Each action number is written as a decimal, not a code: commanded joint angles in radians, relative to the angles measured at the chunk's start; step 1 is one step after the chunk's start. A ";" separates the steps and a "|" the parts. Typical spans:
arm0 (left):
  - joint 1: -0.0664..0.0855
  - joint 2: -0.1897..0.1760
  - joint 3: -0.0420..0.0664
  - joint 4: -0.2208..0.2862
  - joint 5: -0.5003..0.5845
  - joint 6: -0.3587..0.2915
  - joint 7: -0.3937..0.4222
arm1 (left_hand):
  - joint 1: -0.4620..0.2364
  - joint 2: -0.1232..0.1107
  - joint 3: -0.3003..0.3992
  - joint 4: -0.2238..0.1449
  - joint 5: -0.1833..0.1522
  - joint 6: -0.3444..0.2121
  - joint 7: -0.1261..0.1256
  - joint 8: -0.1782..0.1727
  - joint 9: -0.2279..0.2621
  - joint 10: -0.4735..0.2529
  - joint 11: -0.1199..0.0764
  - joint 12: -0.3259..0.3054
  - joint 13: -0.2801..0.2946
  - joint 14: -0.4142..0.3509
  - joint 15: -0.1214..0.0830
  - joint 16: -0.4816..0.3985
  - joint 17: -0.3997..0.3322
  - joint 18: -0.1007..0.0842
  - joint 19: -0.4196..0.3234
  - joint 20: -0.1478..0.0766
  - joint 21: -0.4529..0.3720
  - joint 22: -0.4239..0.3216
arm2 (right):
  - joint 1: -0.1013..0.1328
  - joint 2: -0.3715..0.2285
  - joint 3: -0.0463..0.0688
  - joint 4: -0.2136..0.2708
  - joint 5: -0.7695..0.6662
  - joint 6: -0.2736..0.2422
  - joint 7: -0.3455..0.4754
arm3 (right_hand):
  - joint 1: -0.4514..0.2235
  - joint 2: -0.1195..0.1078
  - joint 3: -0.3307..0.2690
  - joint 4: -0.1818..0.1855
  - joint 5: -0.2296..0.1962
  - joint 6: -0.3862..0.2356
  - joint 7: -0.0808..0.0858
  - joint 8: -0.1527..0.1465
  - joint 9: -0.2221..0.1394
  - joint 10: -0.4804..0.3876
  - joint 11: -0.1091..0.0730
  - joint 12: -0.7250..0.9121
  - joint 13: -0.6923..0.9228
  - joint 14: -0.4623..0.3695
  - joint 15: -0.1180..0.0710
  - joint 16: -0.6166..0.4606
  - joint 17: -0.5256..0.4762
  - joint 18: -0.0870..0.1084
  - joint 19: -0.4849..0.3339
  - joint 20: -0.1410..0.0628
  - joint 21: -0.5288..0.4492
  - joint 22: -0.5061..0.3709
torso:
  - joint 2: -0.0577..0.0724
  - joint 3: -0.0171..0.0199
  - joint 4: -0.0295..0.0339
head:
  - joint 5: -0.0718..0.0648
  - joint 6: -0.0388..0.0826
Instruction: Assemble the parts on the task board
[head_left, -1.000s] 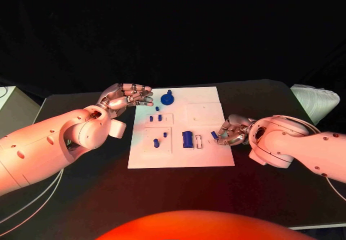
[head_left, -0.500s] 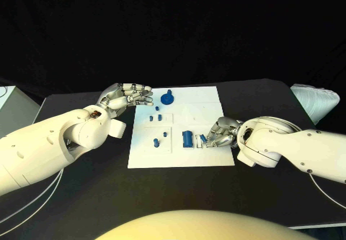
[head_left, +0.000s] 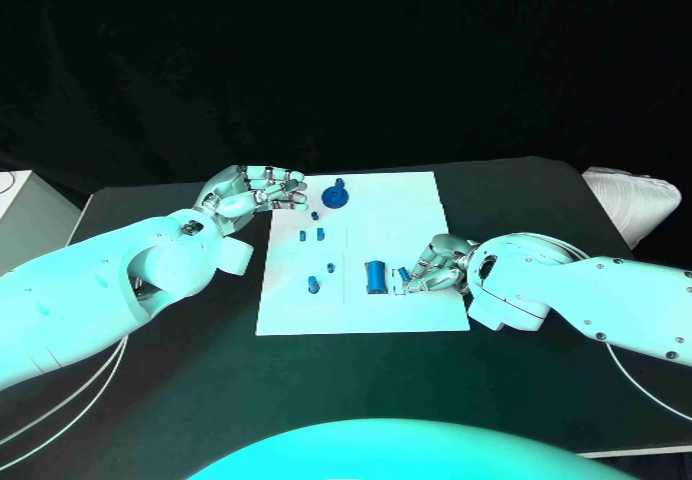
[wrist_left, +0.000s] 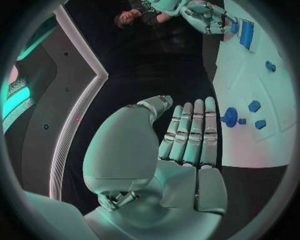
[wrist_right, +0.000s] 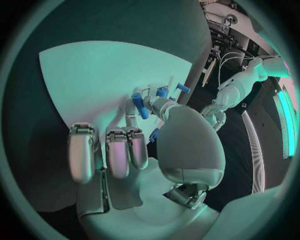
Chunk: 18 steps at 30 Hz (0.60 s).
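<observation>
left hand (wrist_left: 181, 150) empty, fingers straight and side by side, over black table (wrist_left: 131, 100) just beside the task board (wrist_left: 250, 130) edge. round blue part (wrist_left: 229, 117) and small blue parts (wrist_left: 254, 106) on the board near the fingertips. right hand (wrist_left: 203, 15) at the board's right side beside a tall blue block (wrist_left: 247, 33).

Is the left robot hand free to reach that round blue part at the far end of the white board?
Probably yes: the left robot hand holds nothing and hovers beside the round blue part, with bare task board between.
</observation>
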 joint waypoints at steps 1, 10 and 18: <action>0.000 0.001 0.001 0.002 0.003 0.018 0.005 | -0.003 0.005 0.001 0.007 -0.004 -0.005 0.009 -0.003 -0.001 -0.008 0.002 0.005 0.001 0.004 0.003 -0.006 0.001 0.002 0.010 0.000 -0.007 -0.001 | -0.001 0.004 0.000 -0.003 -0.011 0.016 -0.006 | -0.016 0.000 -0.011 0.002 -0.014 0.005 0.000 0.006 0.001 0.103 0.002 0.002 0.263 0.104 0.005 0.004 0.263 -0.006 0.091 0.004 -0.005 0.232 | 0.000 0.0001 -0.0008 | 0.001 -0.001; 0.000 0.001 0.000 0.002 0.003 0.019 0.003 | -0.003 0.004 0.001 0.008 -0.004 -0.005 0.009 -0.003 -0.001 -0.008 0.002 0.005 0.001 0.004 0.004 -0.007 0.002 0.002 0.010 0.000 -0.008 -0.002 | -0.001 0.011 0.000 -0.002 -0.013 0.015 -0.005 | -0.055 -0.009 -0.045 0.020 -0.054 0.008 0.001 0.008 0.000 0.103 0.003 0.003 0.263 0.104 0.006 0.004 0.263 -0.007 0.091 0.004 -0.004 0.232 | 0.000 0.0006 -0.0003 | 0.002 -0.002; 0.000 0.000 0.000 0.002 0.003 0.021 0.002 | -0.004 0.005 0.001 0.009 -0.004 -0.005 0.009 -0.003 -0.001 -0.009 0.002 0.005 0.001 0.004 0.004 -0.008 0.002 0.002 0.011 0.000 -0.009 -0.002 | -0.001 0.012 -0.001 -0.001 -0.013 0.001 -0.003 | -0.063 -0.006 -0.054 0.027 -0.057 0.011 0.000 0.010 0.001 0.103 0.003 0.003 0.263 0.104 0.006 0.004 0.263 -0.007 0.091 0.004 -0.003 0.232 | 0.000 0.0002 -0.0003 | 0.004 -0.003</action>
